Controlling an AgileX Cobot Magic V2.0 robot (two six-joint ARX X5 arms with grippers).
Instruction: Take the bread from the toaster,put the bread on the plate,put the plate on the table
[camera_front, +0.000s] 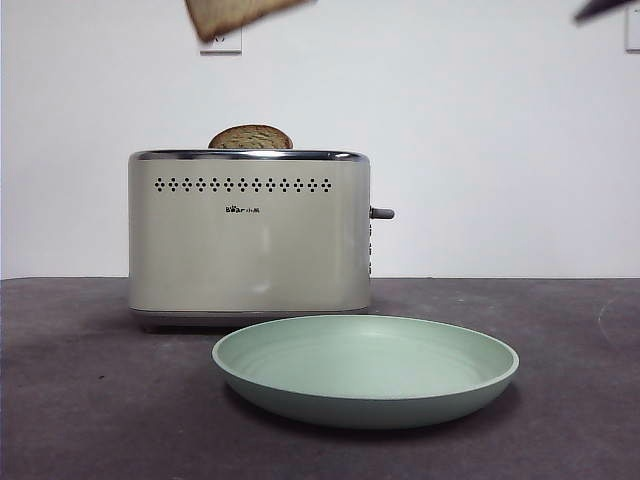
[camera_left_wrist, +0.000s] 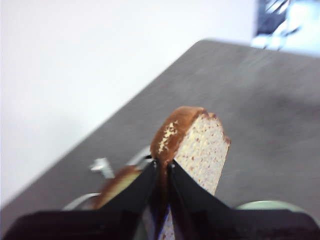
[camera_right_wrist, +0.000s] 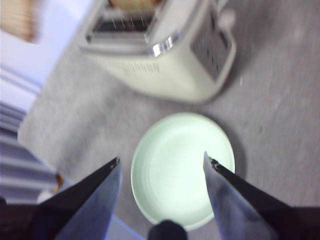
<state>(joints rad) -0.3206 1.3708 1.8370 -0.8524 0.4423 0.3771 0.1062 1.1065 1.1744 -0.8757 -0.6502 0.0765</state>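
Table (toaster, plate)

I see the bread, pale and speckled with a brown crust, pinched in my left end effector high above the cream toaster, while the empty mint-green plate lies flat on the dark grey worktop just before it.

The front camera sits low at counter height, close to the toaster and plate. The left wrist camera looks out across the worktop from high above; the right one looks down and shares that toaster and plate.
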